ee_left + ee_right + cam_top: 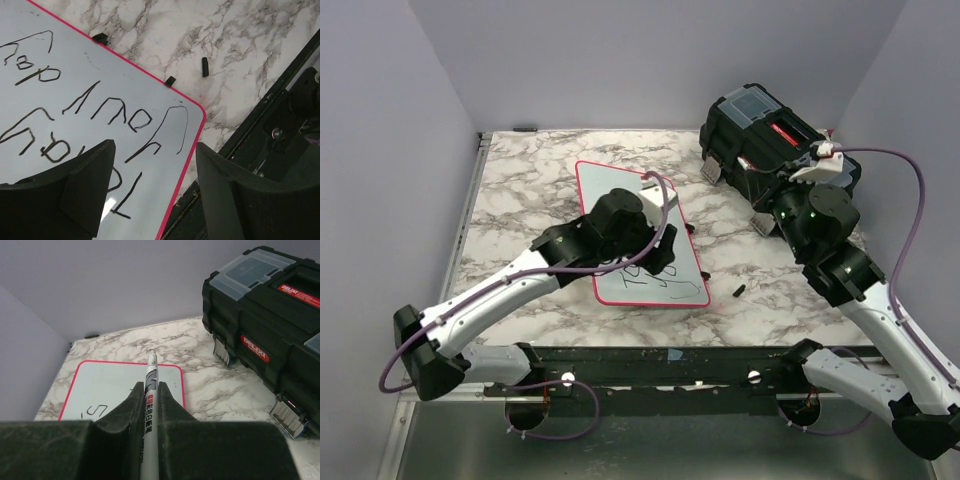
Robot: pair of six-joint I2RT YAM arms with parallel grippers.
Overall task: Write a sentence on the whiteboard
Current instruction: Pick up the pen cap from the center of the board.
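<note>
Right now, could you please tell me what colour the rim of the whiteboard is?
The rim of the whiteboard is red-pink, clearest in the left wrist view.

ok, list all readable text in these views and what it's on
"your": black handwritten sentence on the whiteboard, upside down in the left wrist view.
"day": same line, rough.
Other line: a "T" shows, the rest is partly behind the left fingers; unreadable.
"DELIXI": red label on the toolbox lid; the front oval badge is likely the same.
Marker print: too small to read.
</note>
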